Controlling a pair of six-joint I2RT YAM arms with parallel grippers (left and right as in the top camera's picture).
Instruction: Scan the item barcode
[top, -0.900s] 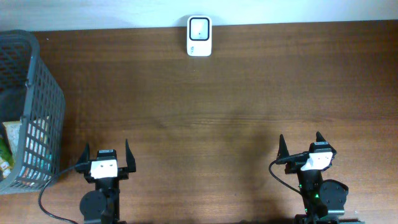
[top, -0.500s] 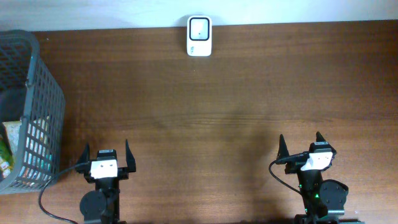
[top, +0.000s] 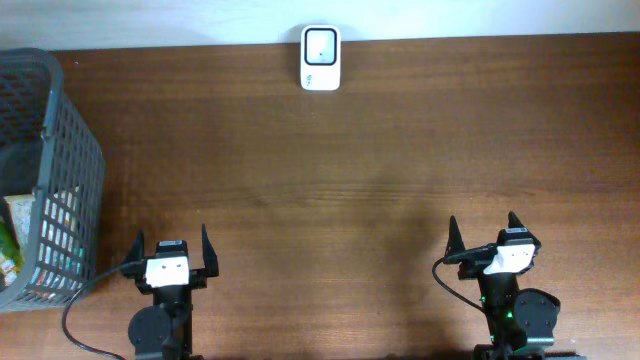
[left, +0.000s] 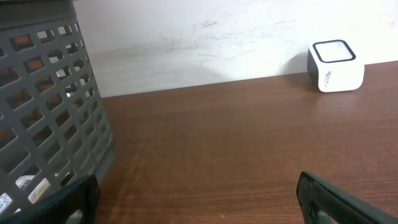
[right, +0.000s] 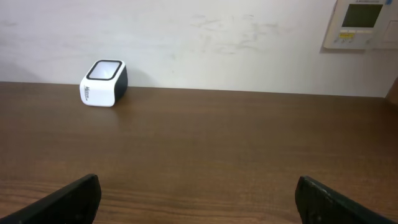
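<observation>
A white barcode scanner (top: 320, 58) with a dark window stands at the table's far edge, near the middle. It also shows as the scanner (left: 336, 65) in the left wrist view and the scanner (right: 104, 83) in the right wrist view. Packaged items (top: 14, 235) lie inside a grey mesh basket (top: 72, 140) at the far left, mostly hidden by its wall (left: 56, 99). My left gripper (top: 171, 242) (left: 196, 205) hovers open near the front edge, to the right of the basket, holding nothing. My right gripper (top: 482, 228) (right: 199, 202) is open and empty at the front right.
The brown wooden table (top: 350, 170) ends at a white wall behind the scanner. A wall control panel (right: 362, 22) hangs at the upper right in the right wrist view. A black cable (top: 75, 320) loops beside the left arm's base.
</observation>
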